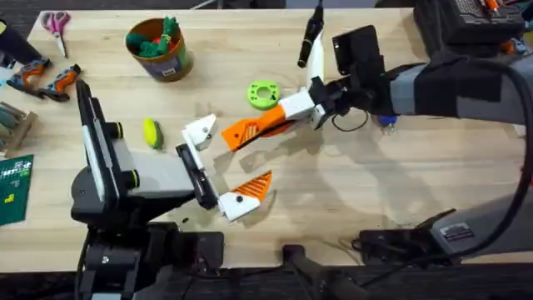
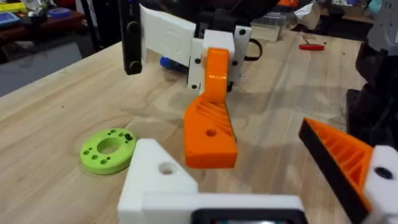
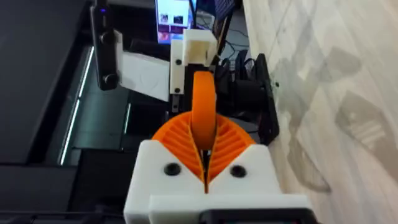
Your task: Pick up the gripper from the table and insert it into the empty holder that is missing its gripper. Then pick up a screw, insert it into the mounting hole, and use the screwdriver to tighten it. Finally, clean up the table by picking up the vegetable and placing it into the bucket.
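Note:
My right gripper (image 1: 281, 117) (image 2: 214, 78) (image 3: 205, 146) is shut on the loose orange gripper (image 1: 250, 129) (image 2: 210, 134) (image 3: 204, 115), holding it low over the table's middle. My left gripper (image 1: 223, 162) (image 2: 261, 180) is open wide. One of its fingers is the plain white holder (image 1: 200, 129) (image 2: 155, 180); the other is orange-tipped (image 1: 250, 190) (image 2: 348, 155). The wedge's free end points at the holder, a short gap away. The yellow-green vegetable (image 1: 151, 132) lies left of the holder. The bucket (image 1: 158, 48) stands at the back left. The blue screwdriver (image 1: 387, 121) (image 2: 168, 62) is mostly hidden behind the right arm. No screw is clearly visible.
A lime-green ring disc (image 1: 262, 93) (image 2: 107, 149) lies just behind the wedge. Orange-handled pliers (image 1: 46, 79), scissors (image 1: 57, 23) and a green board (image 1: 15, 187) sit along the left edge. A cable loop (image 1: 350, 121) hangs under the right wrist.

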`<control>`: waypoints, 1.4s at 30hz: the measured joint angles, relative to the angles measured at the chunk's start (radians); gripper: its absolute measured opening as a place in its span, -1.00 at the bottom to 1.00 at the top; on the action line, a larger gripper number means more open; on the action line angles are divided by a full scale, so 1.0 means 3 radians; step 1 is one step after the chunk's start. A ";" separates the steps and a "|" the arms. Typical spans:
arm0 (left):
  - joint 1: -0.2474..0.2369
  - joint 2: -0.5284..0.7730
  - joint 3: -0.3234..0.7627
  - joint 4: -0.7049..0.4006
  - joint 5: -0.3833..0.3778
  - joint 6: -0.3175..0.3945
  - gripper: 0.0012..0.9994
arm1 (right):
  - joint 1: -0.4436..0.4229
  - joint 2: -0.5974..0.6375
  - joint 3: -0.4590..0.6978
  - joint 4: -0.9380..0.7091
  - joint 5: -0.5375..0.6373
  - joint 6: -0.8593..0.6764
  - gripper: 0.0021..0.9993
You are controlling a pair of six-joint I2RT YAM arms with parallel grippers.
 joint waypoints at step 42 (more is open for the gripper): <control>0.0000 0.0000 0.0000 -0.0001 -0.0001 0.0000 0.97 | 0.0194 0.0000 0.0000 0.0713 0.0228 0.0791 -0.98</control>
